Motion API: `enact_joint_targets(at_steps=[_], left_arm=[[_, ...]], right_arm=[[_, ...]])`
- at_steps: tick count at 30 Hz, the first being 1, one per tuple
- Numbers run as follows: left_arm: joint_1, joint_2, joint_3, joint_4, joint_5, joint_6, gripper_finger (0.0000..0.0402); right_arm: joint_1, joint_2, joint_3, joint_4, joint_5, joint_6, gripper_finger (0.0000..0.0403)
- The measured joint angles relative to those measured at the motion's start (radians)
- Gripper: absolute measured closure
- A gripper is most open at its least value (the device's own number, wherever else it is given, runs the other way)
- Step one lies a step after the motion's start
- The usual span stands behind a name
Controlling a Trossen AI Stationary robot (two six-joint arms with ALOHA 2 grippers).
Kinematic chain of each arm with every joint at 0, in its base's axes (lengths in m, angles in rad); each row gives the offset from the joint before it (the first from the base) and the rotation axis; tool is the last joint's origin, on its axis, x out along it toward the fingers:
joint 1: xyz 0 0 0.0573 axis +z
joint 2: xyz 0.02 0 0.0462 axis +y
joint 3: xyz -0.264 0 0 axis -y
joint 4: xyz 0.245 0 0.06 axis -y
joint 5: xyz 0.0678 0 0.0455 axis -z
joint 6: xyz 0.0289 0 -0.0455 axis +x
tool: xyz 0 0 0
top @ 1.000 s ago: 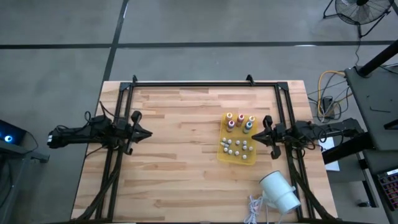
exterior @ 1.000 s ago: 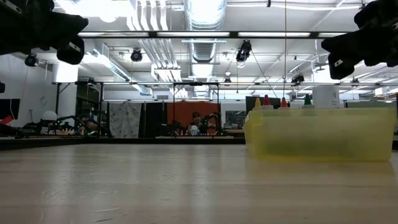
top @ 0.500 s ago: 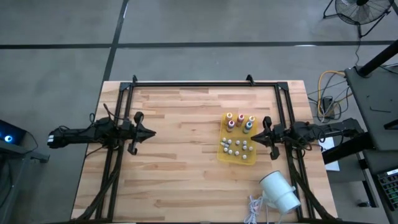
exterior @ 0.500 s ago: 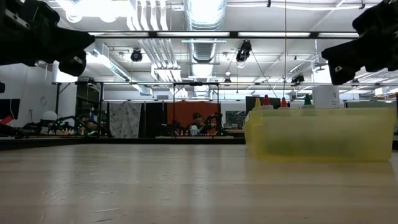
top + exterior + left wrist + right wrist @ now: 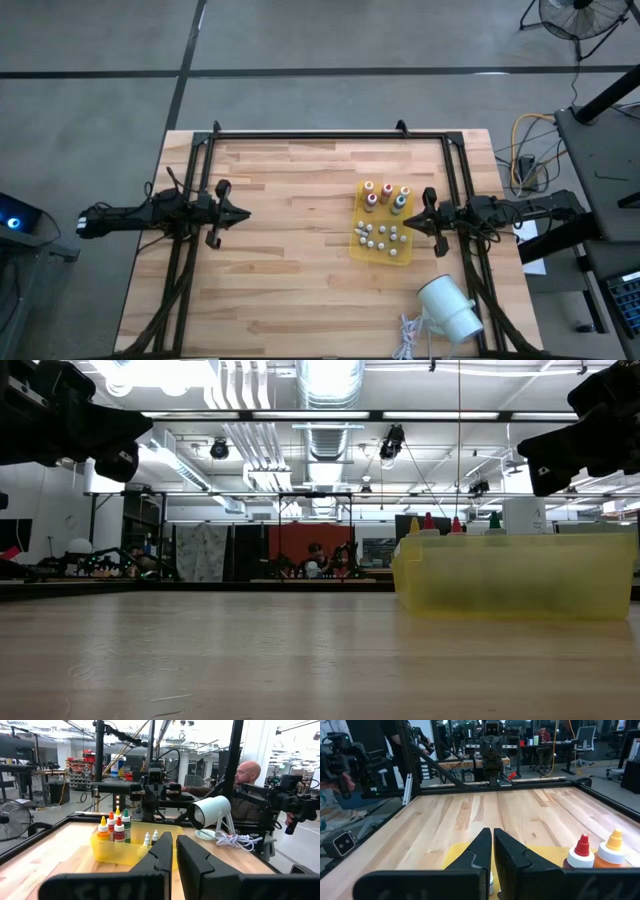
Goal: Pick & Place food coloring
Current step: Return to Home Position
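Note:
The food coloring stands in a yellow tray (image 5: 381, 238) on the right half of the table. It is several small bottles (image 5: 385, 196) with orange, red and green tops (image 5: 114, 829) at the tray's far end, and tiny whitish vials (image 5: 380, 237) nearer. My right gripper (image 5: 411, 220) is shut, level, just right of the tray above its edge, with two bottles (image 5: 596, 854) beside its fingers. My left gripper (image 5: 241, 212) is shut, level, at the table's left and pointing toward the tray (image 5: 120, 851). Neither gripper holds anything.
A big white cylinder (image 5: 447, 308) with a white cord (image 5: 408, 335) lies near the table's front right corner. A black frame (image 5: 330, 134) runs along the table's far edge and sides. Bare wood lies between my left gripper and the tray. A person (image 5: 246, 780) sits beyond the table's right side.
My left gripper has sunk a little, still level and shut. The right gripper has sunk a little too; the bottles have kept still.

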Motion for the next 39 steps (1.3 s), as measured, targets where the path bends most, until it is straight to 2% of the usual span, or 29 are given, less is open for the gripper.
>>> enact_joint_targets(at_steps=[9,39], left_arm=[[0.000,0.000,0.000,-0.013,0.000,-0.045,0.0401],[0.000,0.000,-0.001,-0.013,0.000,-0.047,0.0401]], right_arm=[[0.000,0.000,0.000,-0.001,0.000,0.003,0.0390],[0.000,0.000,0.000,-0.001,0.000,0.004,0.0390]])
